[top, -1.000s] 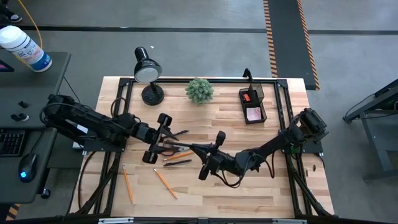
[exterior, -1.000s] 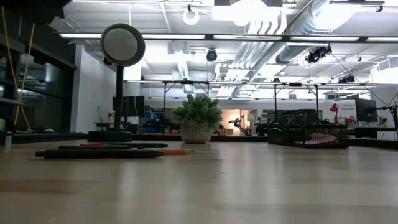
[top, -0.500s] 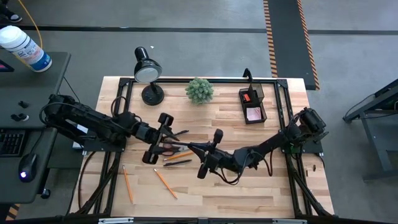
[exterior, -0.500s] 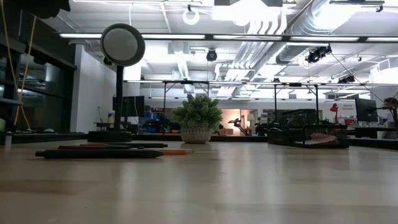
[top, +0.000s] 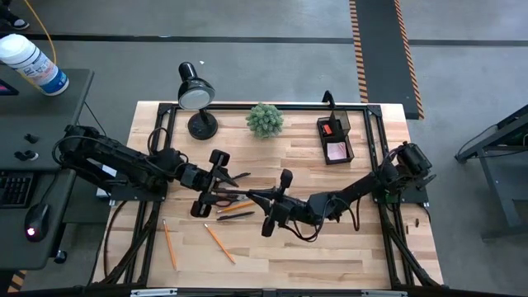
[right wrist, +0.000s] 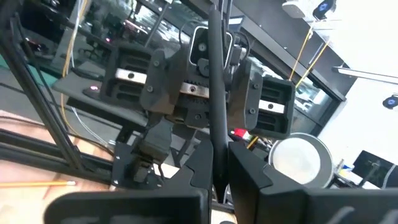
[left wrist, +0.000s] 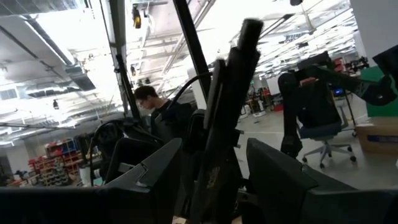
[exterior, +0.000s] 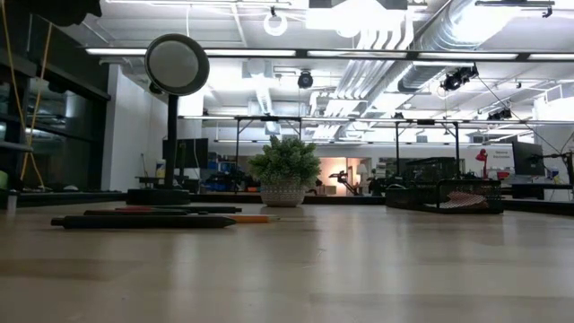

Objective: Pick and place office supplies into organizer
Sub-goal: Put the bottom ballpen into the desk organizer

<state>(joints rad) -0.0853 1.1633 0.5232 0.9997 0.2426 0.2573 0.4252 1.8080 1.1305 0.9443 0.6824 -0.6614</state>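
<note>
In the high view my right gripper is near the table's middle, shut on a black pen that points at my left gripper. My left gripper is open. In the left wrist view the pen stands between its fingers with a gap on each side. The red-orange-handled scissors, an orange pencil and another black pen lie flat under and beside the left gripper. Two more pencils lie nearer the near edge. The black mesh organizer stands at the far right. My right gripper pinches the black pen's shaft between its two fingers. It comes about level from the table's right, with the fingers lying along the pen. The pen sticks out past the fingertips, its free end in the air between the left gripper's open fingers.
A black desk lamp and a small green plant stand along the far edge. The organizer holds a pink pad and a red piece. In the low view, pens and a pencil lie at the left.
My right gripper, with the pen, has edged toward the table's left, closer to the left gripper. The left arm and the things on the table have stayed put.
</note>
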